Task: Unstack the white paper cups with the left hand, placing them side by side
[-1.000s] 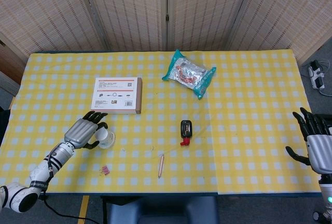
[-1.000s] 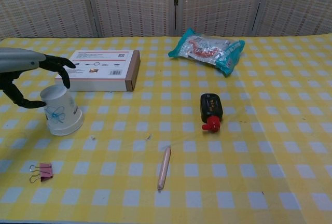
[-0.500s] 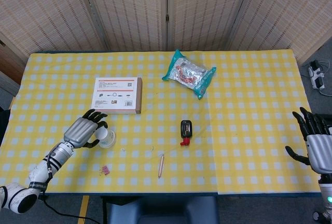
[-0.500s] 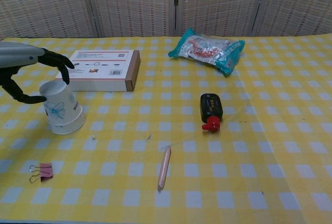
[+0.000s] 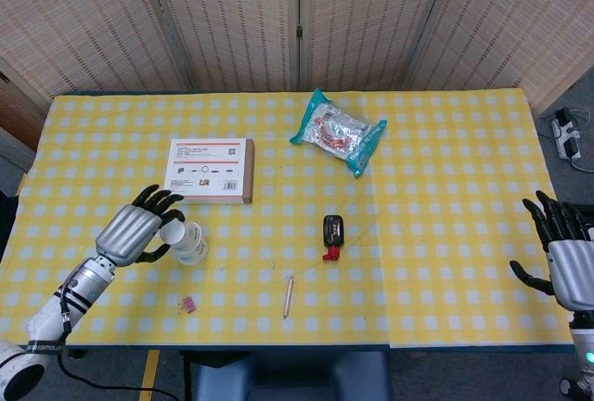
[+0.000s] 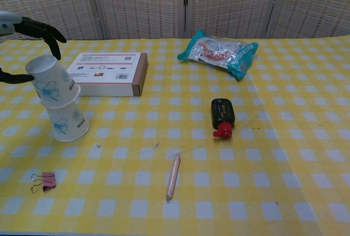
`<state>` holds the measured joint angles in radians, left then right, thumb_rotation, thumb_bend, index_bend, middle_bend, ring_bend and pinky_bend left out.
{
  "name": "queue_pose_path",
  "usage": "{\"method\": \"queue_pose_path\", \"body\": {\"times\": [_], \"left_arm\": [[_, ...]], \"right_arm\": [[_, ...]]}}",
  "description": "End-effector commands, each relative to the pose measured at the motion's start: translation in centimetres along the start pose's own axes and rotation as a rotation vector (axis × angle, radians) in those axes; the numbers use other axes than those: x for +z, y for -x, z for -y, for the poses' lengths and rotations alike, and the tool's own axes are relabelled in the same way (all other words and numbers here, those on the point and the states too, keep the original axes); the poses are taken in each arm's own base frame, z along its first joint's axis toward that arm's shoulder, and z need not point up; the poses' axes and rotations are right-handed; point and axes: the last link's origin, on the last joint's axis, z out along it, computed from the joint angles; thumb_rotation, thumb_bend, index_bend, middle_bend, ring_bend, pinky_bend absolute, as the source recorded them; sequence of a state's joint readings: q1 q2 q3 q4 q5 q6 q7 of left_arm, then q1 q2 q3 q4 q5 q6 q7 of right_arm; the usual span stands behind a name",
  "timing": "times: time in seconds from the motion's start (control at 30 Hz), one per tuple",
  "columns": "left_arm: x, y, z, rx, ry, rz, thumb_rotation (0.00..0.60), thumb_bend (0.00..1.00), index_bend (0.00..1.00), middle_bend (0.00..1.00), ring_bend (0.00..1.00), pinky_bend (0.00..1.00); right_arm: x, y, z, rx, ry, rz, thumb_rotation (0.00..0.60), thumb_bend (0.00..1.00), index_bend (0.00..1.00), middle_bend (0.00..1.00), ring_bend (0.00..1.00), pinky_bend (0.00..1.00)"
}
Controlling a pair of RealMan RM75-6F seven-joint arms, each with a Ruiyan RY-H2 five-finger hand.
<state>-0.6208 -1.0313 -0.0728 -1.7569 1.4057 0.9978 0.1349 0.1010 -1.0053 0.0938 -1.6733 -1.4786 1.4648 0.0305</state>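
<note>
Even, bright indoor light falls from above onto the tablecloth (image 5: 445, 197), with no glare patches on it. Shadows are soft and short: a faint one sits under the cardboard box (image 6: 108, 74) along its near edge. The foil snack bag (image 5: 339, 131) behind the box catches small highlights (its print stays readable). Both views are sharp; the head view bends slightly at the tablecloth's corners.

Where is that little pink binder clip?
In the chest view, the pink binder clip lies near the table's front left edge, below the stacked white paper cups.
</note>
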Motion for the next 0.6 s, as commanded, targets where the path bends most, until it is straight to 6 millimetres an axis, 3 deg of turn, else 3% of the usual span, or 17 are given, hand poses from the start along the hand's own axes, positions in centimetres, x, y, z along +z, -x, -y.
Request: {"method": "queue_pose_path", "body": {"times": [0.03,0.33,0.6], "left_arm": [[-0.9,-0.8,0.4,0.002,-0.019,-0.031,0.600,0.42,0.43,0.17,0.12,0.04],[-3.0,-0.9,3.0,0.003,-0.118,-0.033,0.600,0.43,0.43,0.17,0.12,0.04],[-3.6,2.6,4.7,0.029,-0.200,0.054,0.600,0.42,0.43,0.17,0.12,0.03]], "right_arm": [[0.0,0.0,0.0,0.001,-0.002,-0.003,0.600,0.27,0.00,0.00,0.04,0.00],[-0.1,0.0,0.2,0.004,-0.010,-0.004,0.600,0.27,0.00,0.00,0.04,0.00],[-0.1,0.1,0.4,0.002,-0.012,0.001,0.600,0.27,0.00,0.00,0.04,0.00]]}}
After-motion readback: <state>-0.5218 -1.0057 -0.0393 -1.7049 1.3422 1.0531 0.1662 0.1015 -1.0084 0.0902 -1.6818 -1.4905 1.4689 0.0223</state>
